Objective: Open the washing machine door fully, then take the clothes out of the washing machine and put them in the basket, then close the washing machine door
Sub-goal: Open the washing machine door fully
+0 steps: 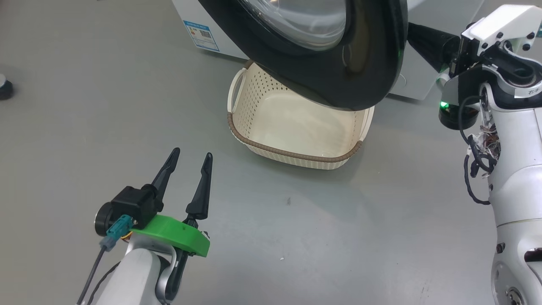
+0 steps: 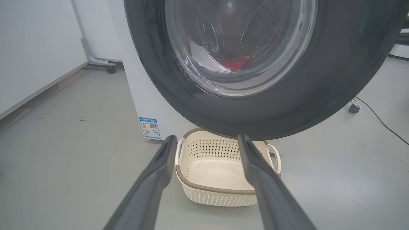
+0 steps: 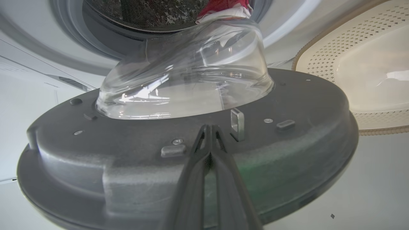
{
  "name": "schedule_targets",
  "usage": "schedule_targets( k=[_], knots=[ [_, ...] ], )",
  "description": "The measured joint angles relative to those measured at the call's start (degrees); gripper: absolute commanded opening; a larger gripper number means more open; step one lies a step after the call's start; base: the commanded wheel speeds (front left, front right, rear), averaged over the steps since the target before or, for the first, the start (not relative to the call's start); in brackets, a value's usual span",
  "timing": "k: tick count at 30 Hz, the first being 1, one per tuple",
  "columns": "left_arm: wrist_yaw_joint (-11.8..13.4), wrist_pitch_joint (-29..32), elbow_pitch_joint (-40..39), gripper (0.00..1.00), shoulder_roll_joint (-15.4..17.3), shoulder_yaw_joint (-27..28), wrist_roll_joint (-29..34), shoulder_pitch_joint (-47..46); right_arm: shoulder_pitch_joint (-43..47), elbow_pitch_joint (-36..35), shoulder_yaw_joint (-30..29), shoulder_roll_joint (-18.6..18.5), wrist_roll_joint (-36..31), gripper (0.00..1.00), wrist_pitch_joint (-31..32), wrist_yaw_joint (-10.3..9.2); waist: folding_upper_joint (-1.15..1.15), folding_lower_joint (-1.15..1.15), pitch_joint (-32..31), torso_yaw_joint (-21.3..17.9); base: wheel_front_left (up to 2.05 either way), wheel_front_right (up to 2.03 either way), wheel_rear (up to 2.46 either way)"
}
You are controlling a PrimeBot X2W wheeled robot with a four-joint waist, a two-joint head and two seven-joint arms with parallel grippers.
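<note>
Washing machine door part-open, hanging over the basket at 12 o'clock in the head view.
Right gripper comes in from 3 o'clock, jaws clenched on nothing, tips at the door's grey inner face just beside the metal latch loop — contact looks likely but I can't confirm it. Left gripper is at 7 o'clock, jaws released and empty, well apart from the door. Door reads rigid, weighty and hinge-bound, with a glossy and probably slippery rim, so push on the flat plastic, not the glass bowl. Clothes lie in the drum of the washing machine. They look soft, limp and light — pinch a raised fold.
</note>
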Motion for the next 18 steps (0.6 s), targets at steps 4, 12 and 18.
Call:
schedule_targets(
  k=[4, 12, 18],
  knots=[
    [0.0, 0.0, 0.2, 1.0, 0.0, -0.1, 0.1, 0.0, 1.1, 0.6, 0.4, 0.8, 0.6, 0.0, 0.8, 0.0, 0.0, 0.0, -1.1, 0.0, 0.0, 0.0, 0.0],
    [0.0, 0.0, 0.8, 1.0, 0.0, -0.3, 1.3, 0.4, 4.1, 0.9, 1.7, 1.3, 1.5, 0.0, 2.0, 0.0, 0.0, 0.0, -3.6, 0.2, 0.0, 0.0, 0.0],
    [0.1, 0.0, 1.3, 1.0, 0.0, -0.3, 2.0, 1.9, 6.2, 1.2, 2.6, 1.7, 2.7, 0.0, 2.8, 0.0, 0.0, 0.0, -5.6, 0.5, 0.0, 0.0, 0.0]
  ],
)
